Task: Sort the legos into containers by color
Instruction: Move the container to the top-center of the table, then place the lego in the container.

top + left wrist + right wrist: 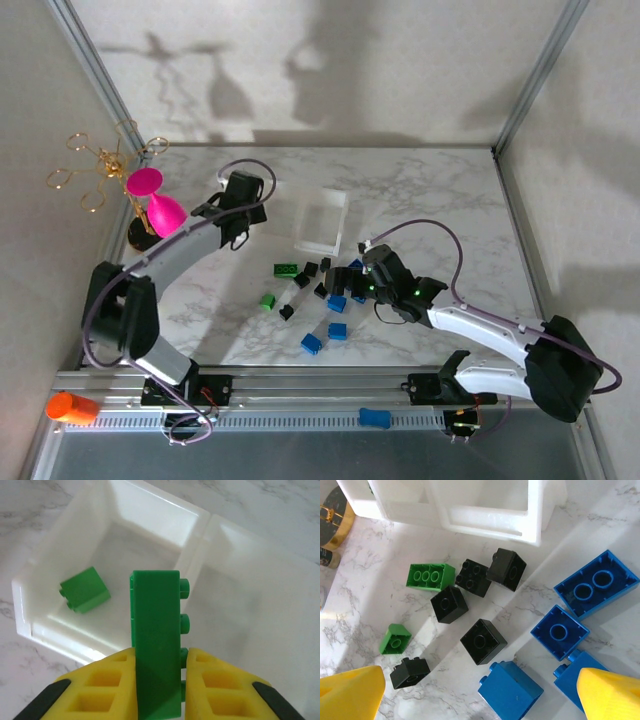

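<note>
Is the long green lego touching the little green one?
Apart. Left wrist view: bare tray floor shows between the long green lego, held by the left gripper, and the little green lego.

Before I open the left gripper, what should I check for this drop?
1. Left gripper shut on the green oblong brick: ok.
2. Brick above the compartment: ok.
3. Colour match, a small green brick lies there: ok.
4. Free floor beside that brick: ok.
5. Studs clear of the divider wall: cannot tell.
6. Right gripper open, over the loose black bricks and blue bricks, away from the drop: ok.
</note>
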